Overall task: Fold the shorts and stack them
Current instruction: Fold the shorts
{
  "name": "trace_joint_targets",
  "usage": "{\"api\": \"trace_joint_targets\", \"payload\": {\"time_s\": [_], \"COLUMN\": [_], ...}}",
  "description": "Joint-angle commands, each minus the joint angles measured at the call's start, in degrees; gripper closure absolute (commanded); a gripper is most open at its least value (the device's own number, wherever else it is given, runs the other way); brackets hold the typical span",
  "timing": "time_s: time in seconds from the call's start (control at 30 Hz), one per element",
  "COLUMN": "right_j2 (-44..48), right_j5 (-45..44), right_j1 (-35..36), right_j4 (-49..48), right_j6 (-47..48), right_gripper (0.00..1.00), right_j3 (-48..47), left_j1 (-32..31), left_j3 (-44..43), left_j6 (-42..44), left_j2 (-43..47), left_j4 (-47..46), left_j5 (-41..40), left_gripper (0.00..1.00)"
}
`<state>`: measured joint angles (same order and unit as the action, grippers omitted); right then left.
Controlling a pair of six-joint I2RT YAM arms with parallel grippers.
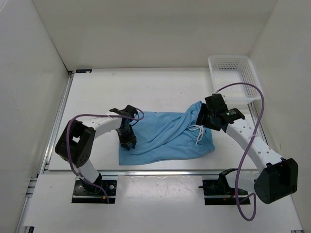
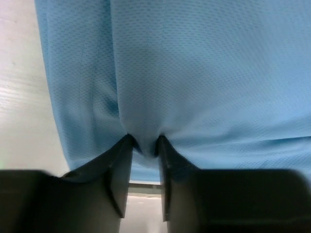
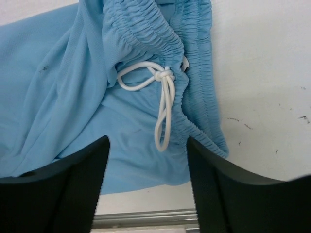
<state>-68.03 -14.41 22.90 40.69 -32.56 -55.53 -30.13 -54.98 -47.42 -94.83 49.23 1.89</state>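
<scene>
a: left gripper (image 2: 144, 145) is pressed together on a pinch of the shorts (image 2: 204, 73), near their leg-end edge. right gripper (image 3: 146, 145) is spread, nothing between its fingers.
b: which step, then?
a: setting up the first fold, i'd judge. the right one hovers over the waistband (image 3: 146, 34), drawstring (image 3: 163, 97) just ahead. it must close on that band before both lift.
b: and the shorts?
a: bunched on the table (image 1: 146, 87), between the two arms.

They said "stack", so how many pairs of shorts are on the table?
1. The shorts lie mid-table between the arms, pinched by the left gripper. None shows in the basket, though its near end is partly covered.
</scene>
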Motion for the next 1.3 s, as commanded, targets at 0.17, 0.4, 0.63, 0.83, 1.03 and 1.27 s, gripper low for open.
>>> {"api": "trace_joint_targets", "payload": {"time_s": [0.17,0.4,0.63,0.83,1.03,1.27], "right_j2": [-10.3,-26.2,-38.0,-43.8,-50.8,-55.1], "right_j5": [-2.2,4.0,9.7,4.5,1.5,-2.5], "right_j1": [0.0,-3.6,-6.5,-7.0,-8.8,-9.4], "right_j4": [1.2,9.3,12.0,12.7,11.3,12.6], "right_j6": [3.2,-4.1,-13.2,-17.1,-17.8,-19.6], "right_gripper": [1.00,0.65,0.53,0.51,0.25,0.28], "right_j3": [-11.2,-30.2,-37.0,-37.6,-40.8,-45.0], "left_j1": [-0.3,0.2,0.2,0.8,2.0,3.8], "left_j3": [-3.6,-12.2,-13.9,-13.4,-12.3,-10.5], "left_j6": [2.8,3.8,4.4,4.9,5.5,6.6], "left_j2": [4.9,8.4,7.9,7.9,9.0,10.2], "left_j4": [0.9,5.6,6.1,6.1,6.1,6.1], "left_j5": [0.4,-0.9,-1.5,-2.1,-2.1,-2.1], "left_gripper": [0.90,0.90,0.90,0.90,0.90,0.90]}}
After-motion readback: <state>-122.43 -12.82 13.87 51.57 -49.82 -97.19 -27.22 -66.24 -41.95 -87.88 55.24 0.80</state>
